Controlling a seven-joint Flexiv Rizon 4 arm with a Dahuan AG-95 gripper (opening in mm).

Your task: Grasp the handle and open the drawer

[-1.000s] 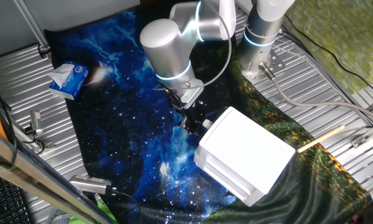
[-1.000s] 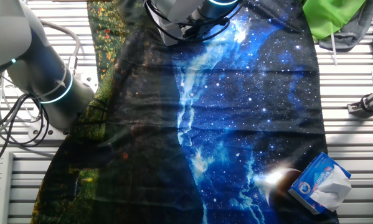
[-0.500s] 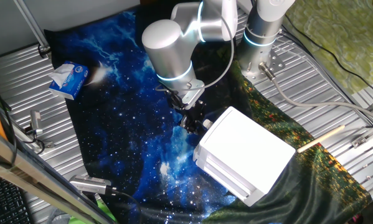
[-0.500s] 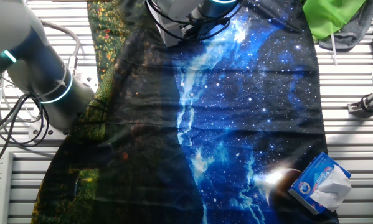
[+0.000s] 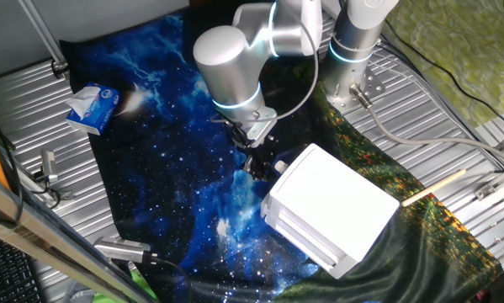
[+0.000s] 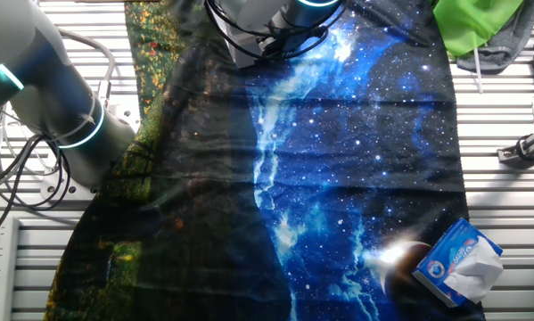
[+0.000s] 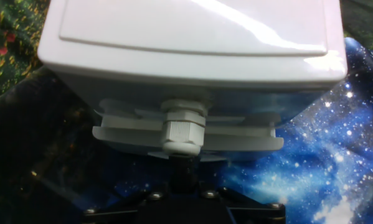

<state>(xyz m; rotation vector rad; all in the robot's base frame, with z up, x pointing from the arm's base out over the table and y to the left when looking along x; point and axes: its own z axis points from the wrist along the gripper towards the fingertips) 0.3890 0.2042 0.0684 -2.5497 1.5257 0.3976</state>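
The gripper looks clamped on the knob straight ahead of it, the drawer seemingly barely out, so the next move is a straight backward pull.

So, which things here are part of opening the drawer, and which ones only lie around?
For the job:
- handle
- drawer, already pulled out a little
- gripper, at the handle

Only lying around:
- tissue pack
- green cloth
- wooden stick
- starry cloth
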